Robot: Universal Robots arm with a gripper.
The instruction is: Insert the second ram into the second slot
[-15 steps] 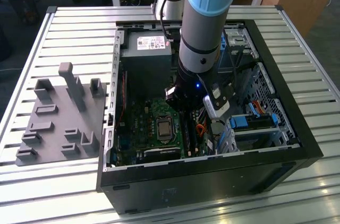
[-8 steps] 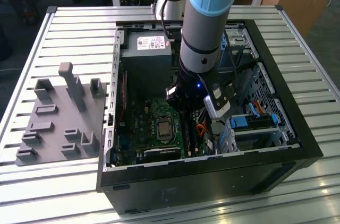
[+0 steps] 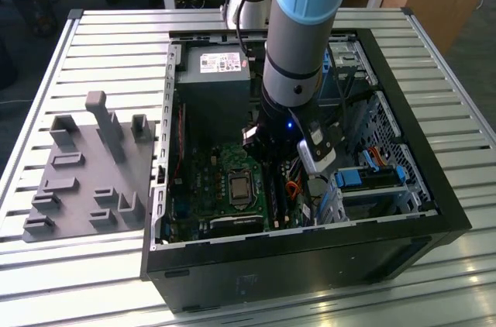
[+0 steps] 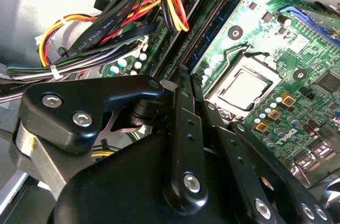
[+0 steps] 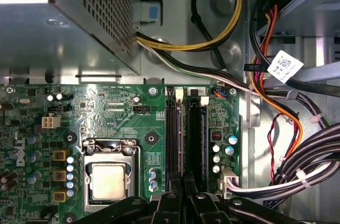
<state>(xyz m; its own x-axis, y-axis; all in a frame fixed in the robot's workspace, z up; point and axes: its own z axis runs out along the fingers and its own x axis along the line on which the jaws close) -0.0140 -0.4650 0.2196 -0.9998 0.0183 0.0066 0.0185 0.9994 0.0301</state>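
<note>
In the exterior view the arm (image 3: 298,48) covers the twelve-o'clock ends of the memory slots (image 3: 273,199) at three o'clock of the processor socket (image 3: 239,187), the desk (image 3: 93,40) is cut by the frame's edges, and in the first wrist view the gripper (image 5: 183,184) hides the slots' opposite ends.

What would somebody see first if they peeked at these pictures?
The big grey and blue robot arm poking down into the open computer case on the slatted table. Inside, the green circuit board with its shiny square chip, plus bright yellow and orange wires.
</note>
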